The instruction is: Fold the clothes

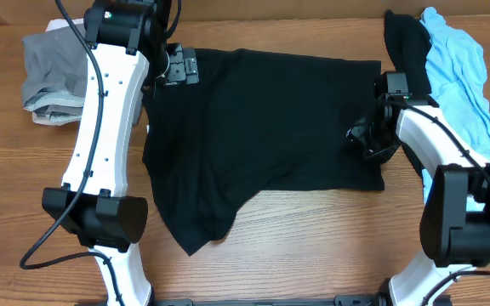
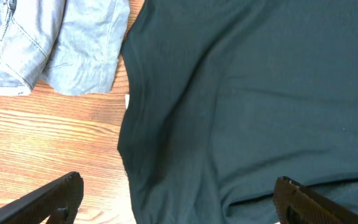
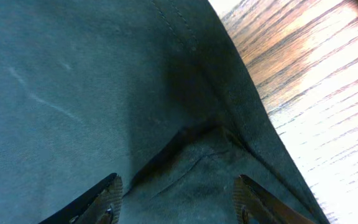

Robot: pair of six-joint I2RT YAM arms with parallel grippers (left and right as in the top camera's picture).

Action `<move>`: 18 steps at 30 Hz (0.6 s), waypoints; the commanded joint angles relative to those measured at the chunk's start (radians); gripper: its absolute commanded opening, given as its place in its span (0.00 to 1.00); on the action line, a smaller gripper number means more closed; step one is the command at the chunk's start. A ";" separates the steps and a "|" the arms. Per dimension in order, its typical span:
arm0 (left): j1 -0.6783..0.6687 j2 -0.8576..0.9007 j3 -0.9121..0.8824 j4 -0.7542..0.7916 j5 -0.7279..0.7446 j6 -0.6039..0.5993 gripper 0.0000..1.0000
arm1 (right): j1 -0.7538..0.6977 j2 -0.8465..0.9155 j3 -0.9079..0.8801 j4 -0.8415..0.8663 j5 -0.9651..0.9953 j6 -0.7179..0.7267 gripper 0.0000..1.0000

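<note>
Black T-shirt [image 1: 262, 119]: lies flat, long axis left–right, collar pointing left. Left gripper [image 2: 178, 182]: gapes, released. Right gripper [image 3: 178, 185]: cannot tell grip.

White arm links [image 1: 105, 102] with black joints [image 1: 105, 217], black cables [image 1: 42, 242] and dark textured fingertips [image 3: 109, 198]

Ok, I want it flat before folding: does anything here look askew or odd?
The black T-shirt isn't lying square: its near-left corner trails out in a crooked, bunched flap, and a crease puckers by its right edge.
</note>
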 commanded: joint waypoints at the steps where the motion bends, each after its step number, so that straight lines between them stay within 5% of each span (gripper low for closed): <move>1: 0.002 0.007 -0.006 0.013 -0.010 0.024 1.00 | 0.005 0.052 -0.006 0.008 0.001 -0.001 0.59; 10: 0.003 0.007 -0.006 0.014 -0.014 0.039 1.00 | 0.005 0.098 -0.006 0.019 0.001 0.003 0.50; 15: 0.003 0.007 -0.006 0.018 -0.013 0.039 1.00 | -0.007 0.097 -0.002 0.002 0.001 0.003 0.30; 18: 0.003 0.007 -0.006 0.021 -0.013 0.039 1.00 | -0.024 0.093 0.008 -0.024 0.001 0.003 0.09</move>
